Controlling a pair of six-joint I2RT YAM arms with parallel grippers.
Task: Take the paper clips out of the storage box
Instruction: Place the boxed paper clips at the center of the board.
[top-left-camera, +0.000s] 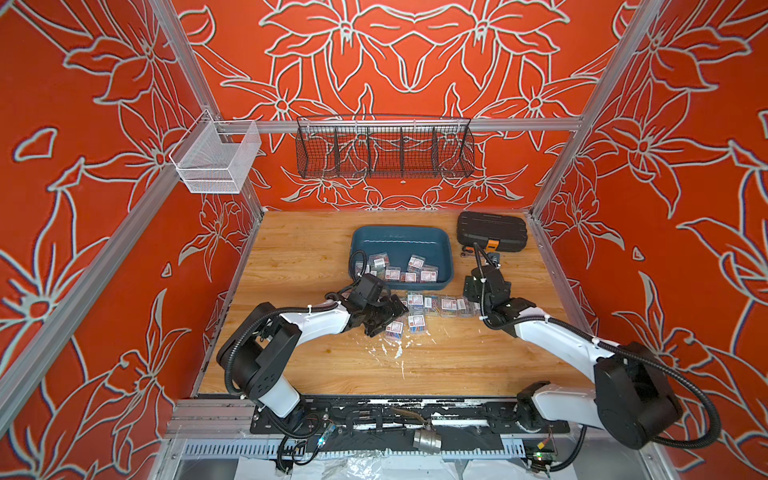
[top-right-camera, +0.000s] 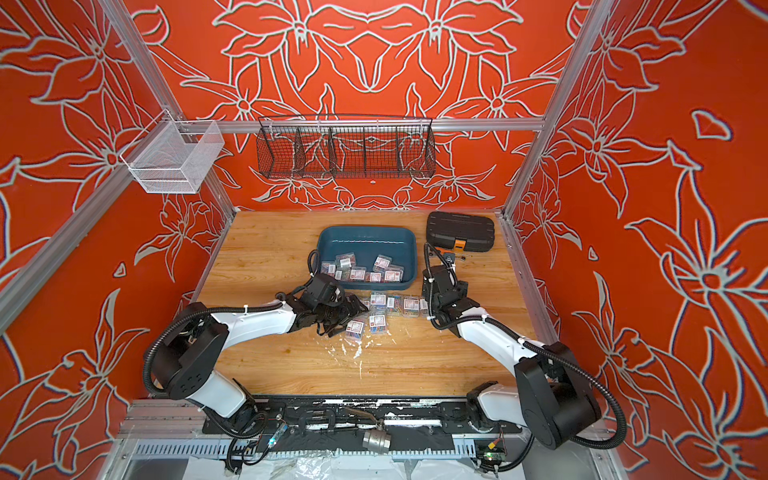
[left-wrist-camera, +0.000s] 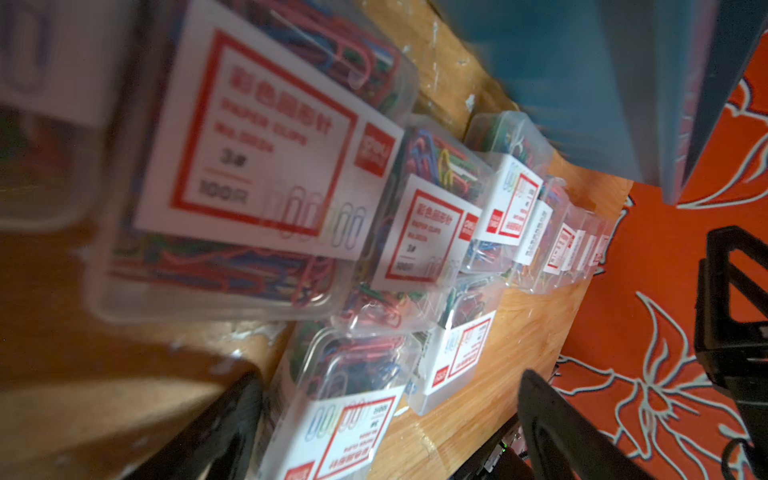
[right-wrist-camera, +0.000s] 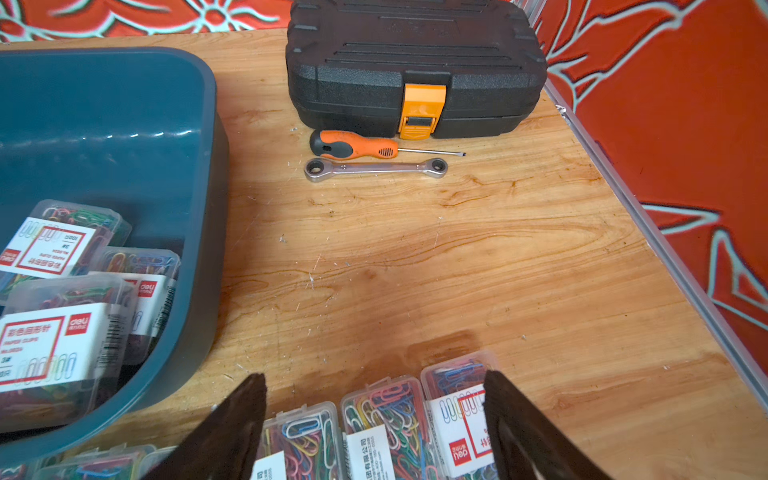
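Left tool hangs low over the wooden table, just in front of the near rim of the storage box, with its jaws wide apart and nothing gripped. In the left wrist view, one clear box of the paper clips lies on the table between the tool's two black fingers, with a visible gap on one side of it.

Right tool is also spread wide and holds nothing. It hovers over the end of a row of clip boxes that lies on the table just beside the storage box.

Both top views show the storage box, a shallow teal tray, at the middle of the table towards the back. Several labelled boxes of paper clips are bunched along its near side, and its far half is bare. More boxes form a row on the table in front of it, with two further ones nearer the robot by the left tool.

Behind the right tool sits a closed black case with an orange latch. An orange-handled screwdriver and a metal wrench lie just in front of it.
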